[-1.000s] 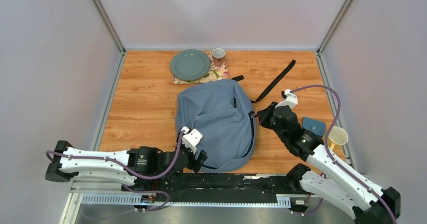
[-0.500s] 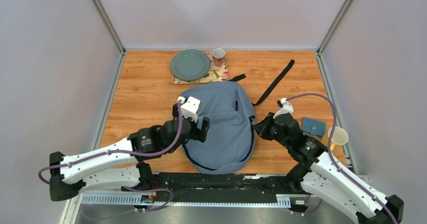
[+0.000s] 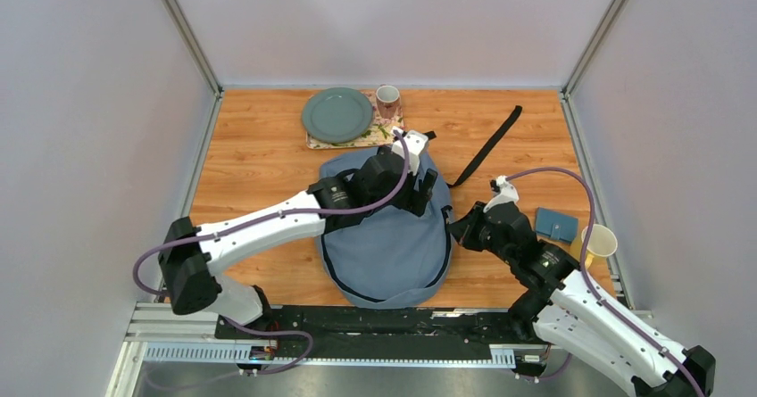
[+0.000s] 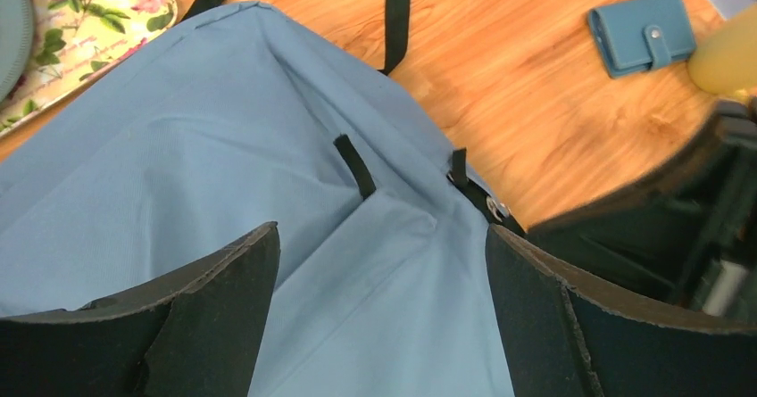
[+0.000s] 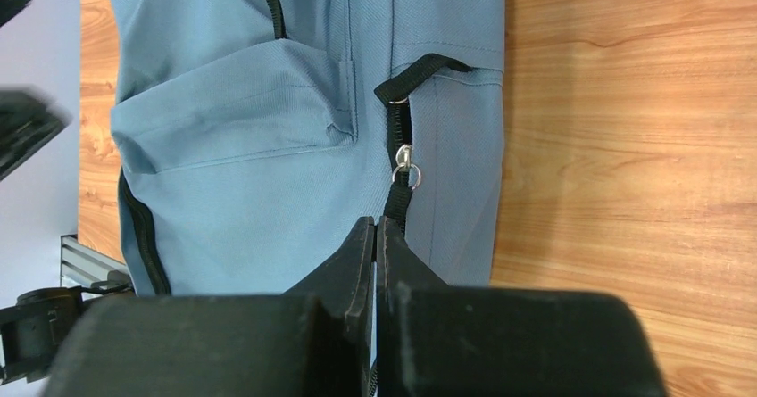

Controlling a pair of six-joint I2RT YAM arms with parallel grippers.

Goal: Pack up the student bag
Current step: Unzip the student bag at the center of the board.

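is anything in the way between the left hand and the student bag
Nothing visible does. The left hand hangs open just above the student bag, only its blue fabric and black trim showing between its fingers. The right hand, shut on the zip pull at the bag's edge, is off to one side.
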